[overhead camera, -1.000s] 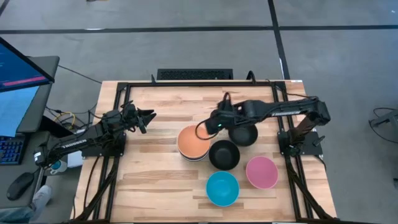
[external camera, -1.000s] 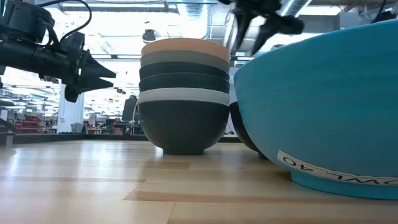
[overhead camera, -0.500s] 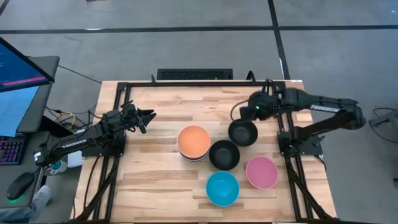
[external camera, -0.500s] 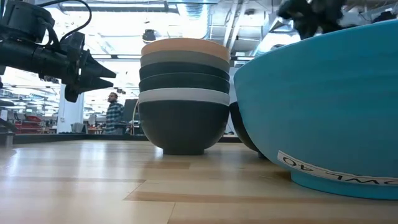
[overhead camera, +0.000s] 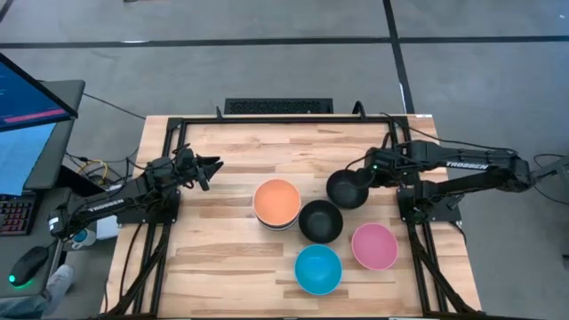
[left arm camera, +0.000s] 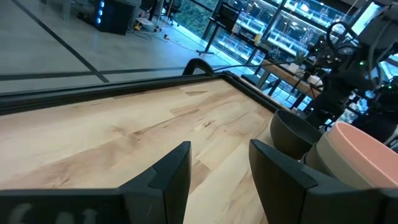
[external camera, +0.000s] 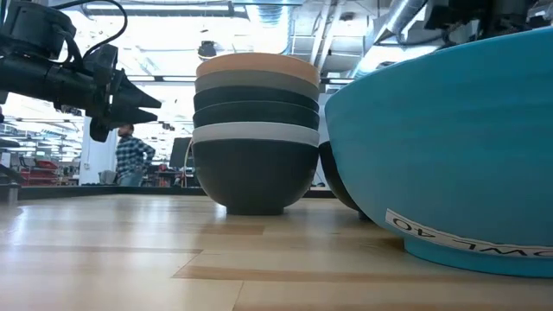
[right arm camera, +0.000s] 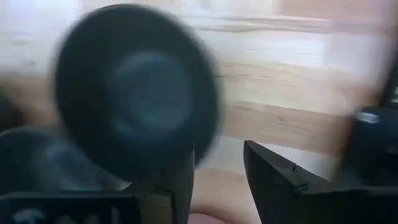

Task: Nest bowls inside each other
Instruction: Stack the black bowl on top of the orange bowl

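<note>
A stack of bowls [overhead camera: 276, 203] with the orange one on top stands mid-table; in the low view the stack [external camera: 256, 130] shows orange, grey-olive, black, white and black rims. Single bowls rest on their bases: a black one [overhead camera: 347, 188], another black one [overhead camera: 320, 220], a pink one [overhead camera: 374, 246] and a blue one [overhead camera: 318, 268]. My right gripper [overhead camera: 366, 171] is open at the far-right rim of the first black bowl [right arm camera: 134, 93]. My left gripper [overhead camera: 213, 165] hovers open left of the stack. My right gripper [right arm camera: 217, 152] comes slanting down from the table's right side. One finger [right arm camera: 180, 180] shows against the black bowl's rim [right arm camera: 199, 124]; I cannot tell whether it touches it. The bowl sits on the table.
A black frame [overhead camera: 284, 120] runs round the table's far and side edges. Bare wood lies near the left gripper [left arm camera: 219, 146] and along the table's near-left part. The blue bowl [external camera: 449, 147] fills the low view's right side. A person walks in the room behind.
My right gripper has drawn back from over the orange-topped stack toward the table's right edge, and now sits beside the single black bowl at its far-right rim. The bowls have stayed in place. A person in the background has walked leftward.
</note>
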Robot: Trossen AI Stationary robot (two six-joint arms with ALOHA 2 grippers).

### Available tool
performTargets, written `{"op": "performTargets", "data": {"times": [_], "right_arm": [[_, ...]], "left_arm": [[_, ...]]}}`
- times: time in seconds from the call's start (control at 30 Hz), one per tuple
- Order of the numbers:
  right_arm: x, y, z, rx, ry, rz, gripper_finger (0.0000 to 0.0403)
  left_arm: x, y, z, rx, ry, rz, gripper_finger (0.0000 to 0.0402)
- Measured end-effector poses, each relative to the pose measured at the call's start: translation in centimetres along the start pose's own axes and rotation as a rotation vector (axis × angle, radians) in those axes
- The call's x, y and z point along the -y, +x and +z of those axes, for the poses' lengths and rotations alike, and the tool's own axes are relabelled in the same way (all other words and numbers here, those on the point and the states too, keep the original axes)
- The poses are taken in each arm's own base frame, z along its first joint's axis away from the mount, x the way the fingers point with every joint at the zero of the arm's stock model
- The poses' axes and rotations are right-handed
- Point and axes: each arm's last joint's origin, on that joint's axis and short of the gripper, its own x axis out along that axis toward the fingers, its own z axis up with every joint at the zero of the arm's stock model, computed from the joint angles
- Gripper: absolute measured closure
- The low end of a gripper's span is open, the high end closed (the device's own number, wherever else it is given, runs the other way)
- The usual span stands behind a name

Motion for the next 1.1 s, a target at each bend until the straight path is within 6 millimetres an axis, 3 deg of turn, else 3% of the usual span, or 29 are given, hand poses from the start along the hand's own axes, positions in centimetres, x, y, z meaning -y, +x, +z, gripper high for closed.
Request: {"op": "performTargets", "data": {"times": [0.17,0.4,0.67,1.1], "right_arm": [[-0.8,0.0,0.1,0.019,-0.047,0.074,0.0237],[-0.4,0.7,0.3,0.005,-0.081,-0.036,0.0222],[0.4,4.3,0.5,-0.054,-0.071,0.005,0.0191],[0.1,4.9,0.7,-0.03,-0.08,0.038,0.0228]], "left_arm": [[0.0,0.0,0.0,0.001,0.0,0.001,0.0249],[0.0,0.0,0.0,0.001,0.0,0.001,0.0249],[0.0,0.0,0.0,0.001,0.0,0.001,0.0249],[0.0,0.0,0.0,0.002,0.0,0.003,0.0249]]}}
